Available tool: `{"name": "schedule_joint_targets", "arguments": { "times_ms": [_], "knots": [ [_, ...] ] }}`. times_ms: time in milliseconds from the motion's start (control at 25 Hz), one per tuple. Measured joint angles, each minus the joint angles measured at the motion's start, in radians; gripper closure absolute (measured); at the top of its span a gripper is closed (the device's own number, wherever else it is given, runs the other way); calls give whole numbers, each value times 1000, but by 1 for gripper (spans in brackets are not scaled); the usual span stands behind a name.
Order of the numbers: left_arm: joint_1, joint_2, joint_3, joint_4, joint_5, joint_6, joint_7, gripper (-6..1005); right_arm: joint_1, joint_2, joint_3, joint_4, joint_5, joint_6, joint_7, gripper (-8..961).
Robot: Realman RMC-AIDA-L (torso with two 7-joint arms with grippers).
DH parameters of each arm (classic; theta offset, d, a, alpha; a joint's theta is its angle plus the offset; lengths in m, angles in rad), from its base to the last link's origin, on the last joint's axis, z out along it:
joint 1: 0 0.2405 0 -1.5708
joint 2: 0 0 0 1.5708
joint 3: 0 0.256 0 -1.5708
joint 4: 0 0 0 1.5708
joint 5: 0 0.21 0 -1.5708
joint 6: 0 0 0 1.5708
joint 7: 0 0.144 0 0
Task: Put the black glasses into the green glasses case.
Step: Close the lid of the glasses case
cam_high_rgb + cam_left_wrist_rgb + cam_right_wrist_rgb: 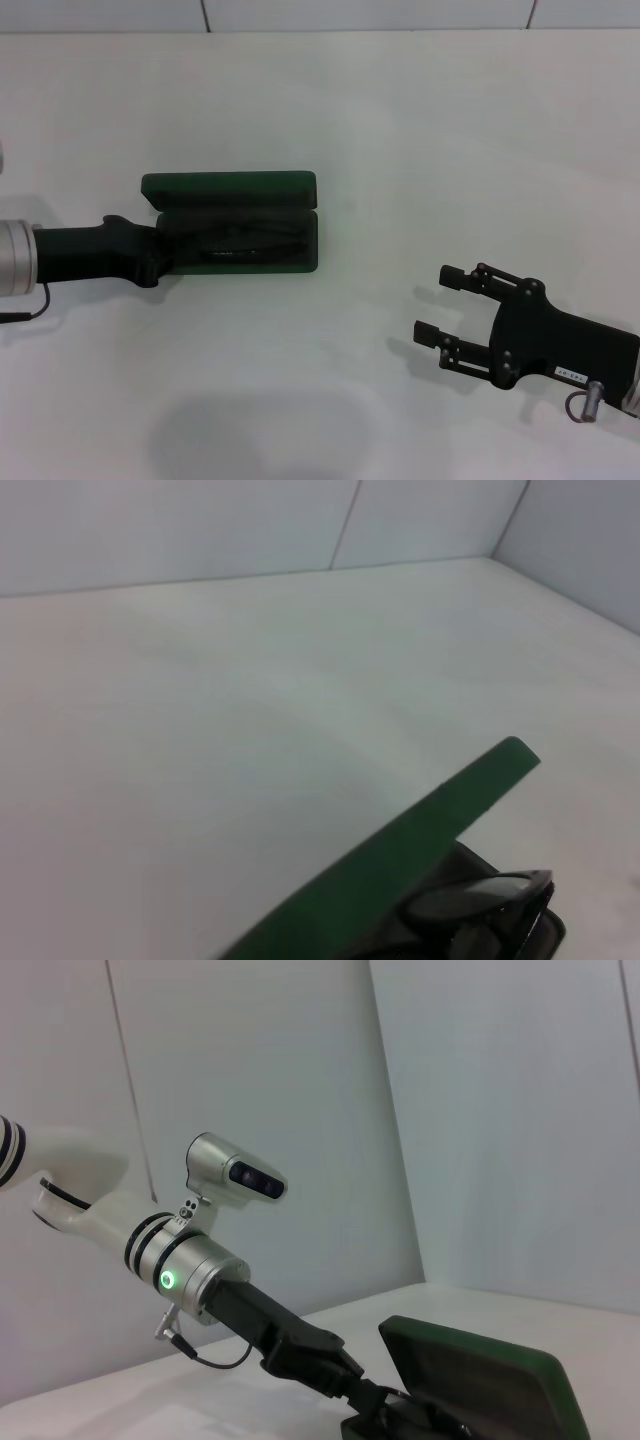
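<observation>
While the green glasses case [238,222] sits open on the white desk [400,130], the black glasses [250,243] lie inside its bottom half. At the case's left end is the left gripper [160,262]; its jaws are shut. Well apart, the right gripper [438,305] rests with its jaws spread wide.

Green glasses case [440,815] lid raised; black glasses [480,898] inside, on white table [250,700].
</observation>
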Motion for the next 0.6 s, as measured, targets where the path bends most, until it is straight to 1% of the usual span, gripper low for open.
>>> {"name": "schedule_joint_targets", "arguments": {
  "times_ms": [200,440,600],
  "knots": [
    [8,-1,0,0,5,17,0,985,1,0,1,0,0,-4,2,218],
    [12,5,-24,8,-19,153,-12,985,-2,-1,1,1,0,-13,0,218],
    [12,7,-38,29,-52,206,-50,985,-3,-2,1,8,0,-13,-5,218]
  ]
}}
